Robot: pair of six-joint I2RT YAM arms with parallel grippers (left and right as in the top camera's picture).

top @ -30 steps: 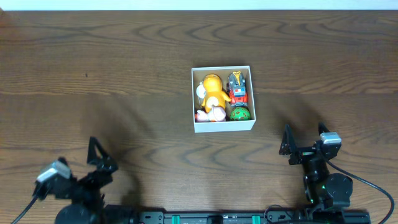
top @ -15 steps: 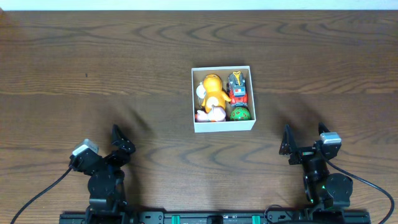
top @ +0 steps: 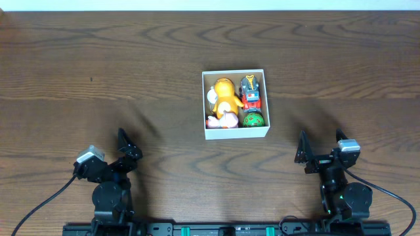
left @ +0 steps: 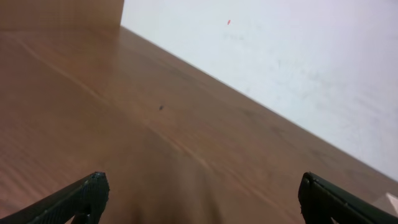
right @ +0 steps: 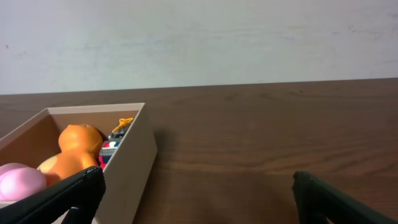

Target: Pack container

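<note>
Tan cardboard inside thin white walls, the container (top: 236,134) sits near the middle of the table (top: 98,65), ahead of both arms and between them. We see an orange figure (top: 225,94), a red toy vehicle (top: 251,93), a green ball (top: 252,120) and a pink toy (top: 222,120) lying in it, and no toy loose on the wood, so we judge the packing all but finished.

The box is roughly square, so no long axis governs an approach. What counts is side and nearness. It lies forward and inward from the right gripper (top: 321,141), whose wrist camera catches its near corner at the left of the view. It also lies forward and inward from the left gripper (top: 127,145), but farther off, and that wrist view shows mainly bare wood.

Both grippers hover well above the table near the front edge, jaws spread wide with nothing between them. If another reach is needed, we would give it to the right arm.
</note>
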